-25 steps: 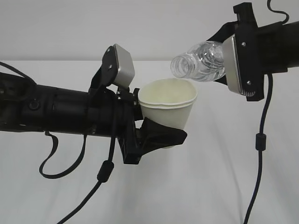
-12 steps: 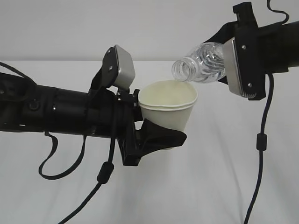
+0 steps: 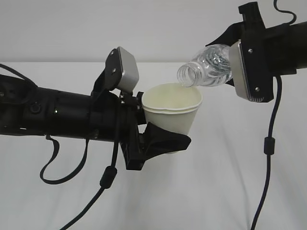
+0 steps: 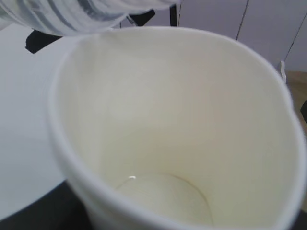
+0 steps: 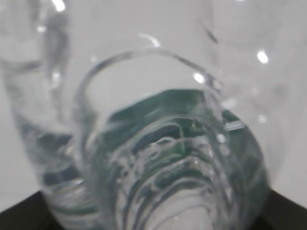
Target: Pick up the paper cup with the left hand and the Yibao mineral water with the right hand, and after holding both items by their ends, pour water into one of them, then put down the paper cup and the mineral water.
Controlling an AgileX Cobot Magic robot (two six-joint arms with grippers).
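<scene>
My left gripper (image 3: 160, 139) is shut on the cream-white paper cup (image 3: 172, 108) and holds it upright above the table. The cup's inside fills the left wrist view (image 4: 182, 124); a little water lies at its bottom. My right gripper, mostly hidden behind its grey module (image 3: 244, 72), is shut on the clear ribbed Yibao mineral water bottle (image 3: 208, 66). The bottle is tilted with its open mouth down-left, just over the cup's far rim. It also shows at the top of the left wrist view (image 4: 72, 17) and fills the right wrist view (image 5: 163, 158), where its green label shows through.
A white table (image 3: 216, 191) lies under both arms. Black cables (image 3: 267, 143) hang from the left arm (image 3: 108, 177) and the right arm. A plain light wall stands behind.
The bottle has moved slightly right and its mouth has dipped lower, towards the cup's rim. The left arm and cup have stayed still.
</scene>
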